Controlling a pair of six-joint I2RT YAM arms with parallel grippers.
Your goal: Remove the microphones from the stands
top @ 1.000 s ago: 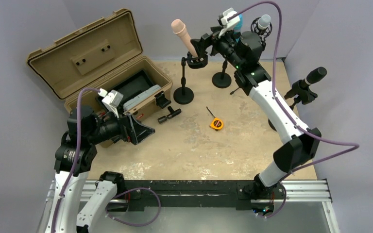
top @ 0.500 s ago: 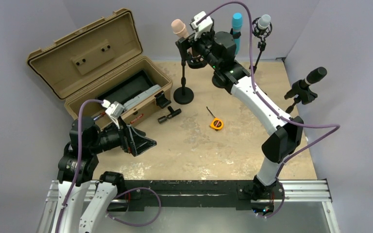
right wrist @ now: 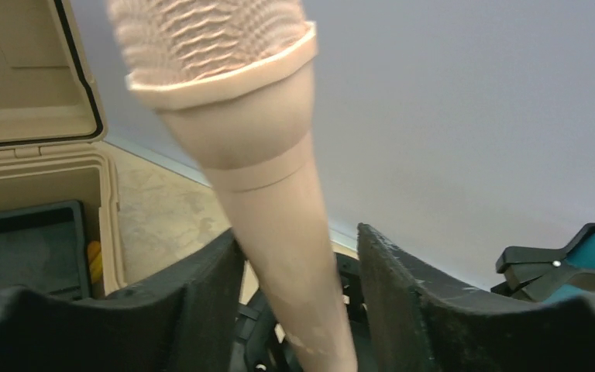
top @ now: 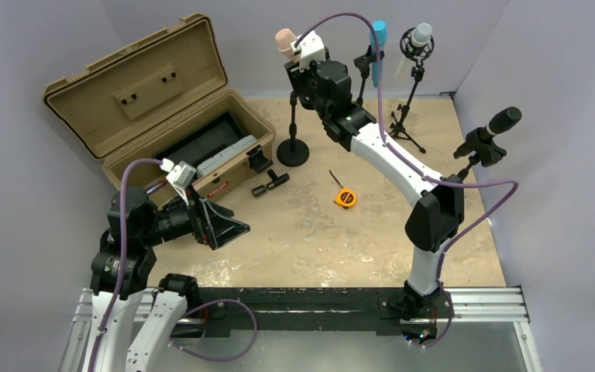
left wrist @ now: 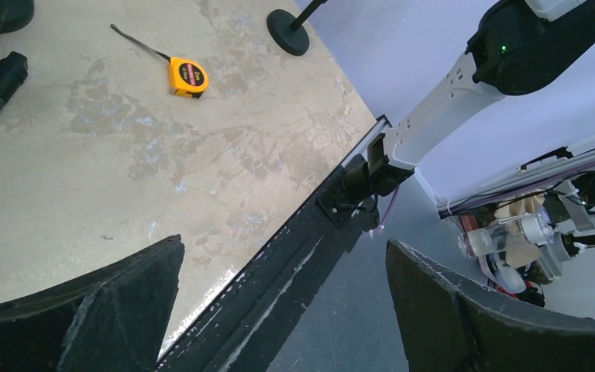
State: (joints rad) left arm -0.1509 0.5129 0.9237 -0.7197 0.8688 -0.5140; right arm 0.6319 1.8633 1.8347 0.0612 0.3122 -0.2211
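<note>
The pink-beige microphone (top: 284,40) stands tilted in the clip of a black round-base stand (top: 293,149) at the back of the table. My right gripper (top: 294,76) is at the clip, its wrist covering most of the handle from above. In the right wrist view the microphone (right wrist: 271,201) runs down between the jaws of the right gripper (right wrist: 298,232). The left finger touches the handle and a thin gap shows at the right finger. My left gripper (top: 228,225) hangs open and empty over the near left of the table, its jaws wide apart in the left wrist view (left wrist: 285,242).
An open tan case (top: 163,101) sits at the back left with black clips (top: 269,184) in front of it. An orange tape measure (top: 345,198) lies mid-table. A blue microphone (top: 377,39), a grey one (top: 421,35) and a black one (top: 496,128) stand on other stands.
My right arm moved down a little at the pink microphone, and its jaws narrowed around the handle. The left arm drew slightly toward the near edge, still open.
</note>
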